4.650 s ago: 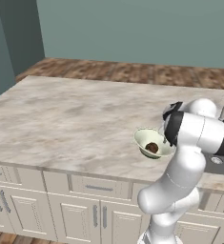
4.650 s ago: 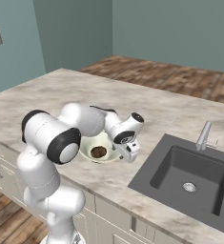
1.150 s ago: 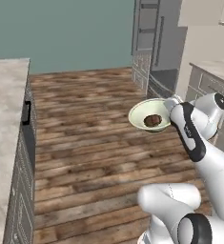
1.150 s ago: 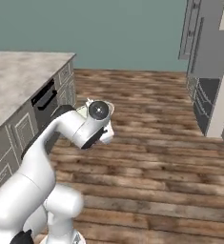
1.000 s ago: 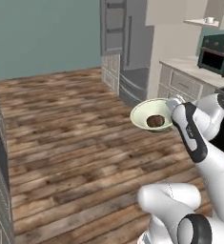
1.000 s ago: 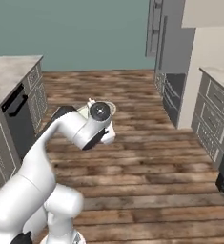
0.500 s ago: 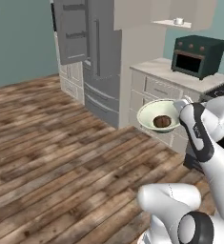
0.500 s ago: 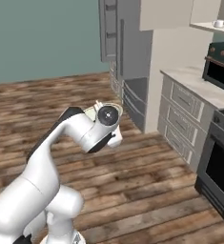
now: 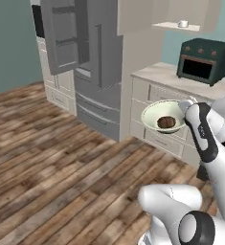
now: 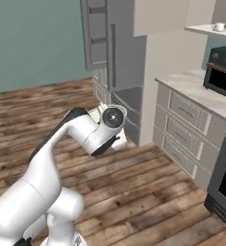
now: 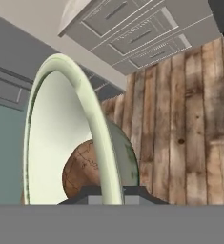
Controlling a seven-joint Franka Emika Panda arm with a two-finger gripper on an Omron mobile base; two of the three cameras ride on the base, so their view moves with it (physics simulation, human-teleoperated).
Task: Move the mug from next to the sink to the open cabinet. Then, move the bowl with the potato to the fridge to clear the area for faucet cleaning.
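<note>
Left base view: gripper [image 9: 186, 105] clamped on the rim of the bowl [image 9: 163, 116], held in the air over the wood floor [image 9: 61, 162]. Potato [image 9: 167, 122] lies in the bowl. Fridge [image 9: 92, 62] behind, 1 door open. Mug [image 9: 183, 23] on the open cabinet [image 9: 174, 26] shelf, above the toaster oven [image 9: 204, 61].

Right base view: bowl mostly hidden behind the wrist; fridge beyond.

Hand view: rim pinched between the 2 fingertips [image 11: 132, 191], potato [image 11: 82, 167] inside.

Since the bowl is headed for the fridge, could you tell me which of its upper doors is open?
The upper door on the left side of the fridge in the left base view: it swings outward, showing inner shelves; the other is flush.
</note>
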